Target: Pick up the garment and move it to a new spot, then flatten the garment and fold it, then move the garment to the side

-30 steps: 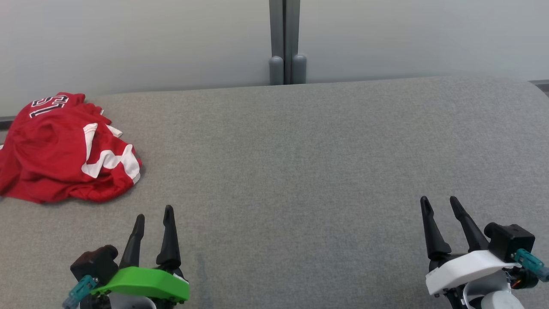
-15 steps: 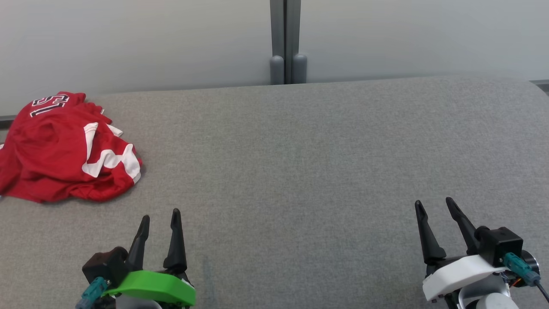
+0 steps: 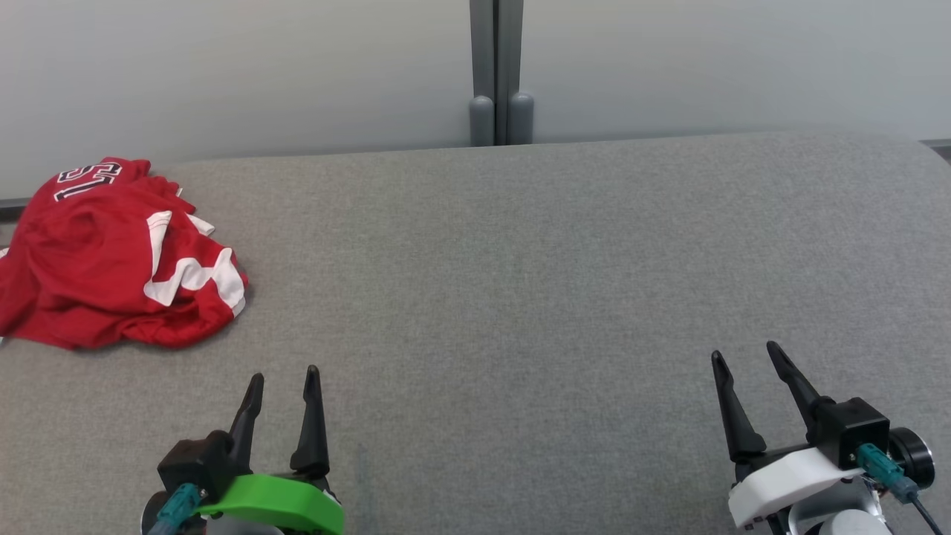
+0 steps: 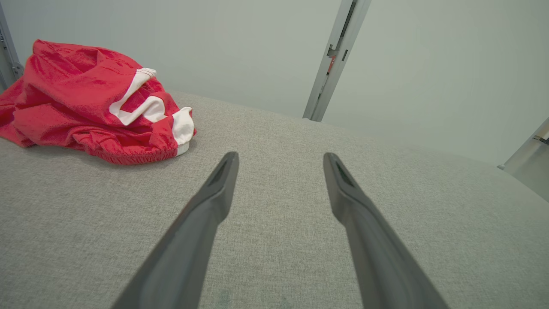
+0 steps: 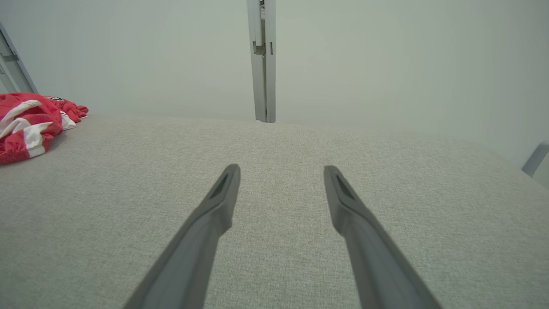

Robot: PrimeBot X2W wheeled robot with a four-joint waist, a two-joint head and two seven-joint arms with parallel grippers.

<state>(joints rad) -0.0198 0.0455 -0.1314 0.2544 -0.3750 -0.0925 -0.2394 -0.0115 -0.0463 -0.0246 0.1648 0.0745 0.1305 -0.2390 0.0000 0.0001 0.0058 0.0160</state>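
Observation:
A crumpled red garment (image 3: 96, 256) with white stripes and dark lettering lies heaped at the far left of the grey table (image 3: 520, 267). In the left wrist view the garment (image 4: 81, 103) sits up and to the left of the fingers. It shows in the right wrist view as a red garment (image 5: 25, 124) at the left edge. My left gripper (image 3: 284, 374) hovers open near the front edge, well short of the garment. Far off at the front right, my right gripper (image 3: 744, 354) is open too. Nothing is between either pair of fingers.
A pale wall runs behind the table, with a grey upright post (image 3: 496, 74) at its middle. The table's far edge (image 3: 669, 137) runs just in front of the wall. The right end of the table curves away at the upper right.
Both grippers have shifted a little: the left one rightward and down in the view, the right one leftward. The garment lies as before.

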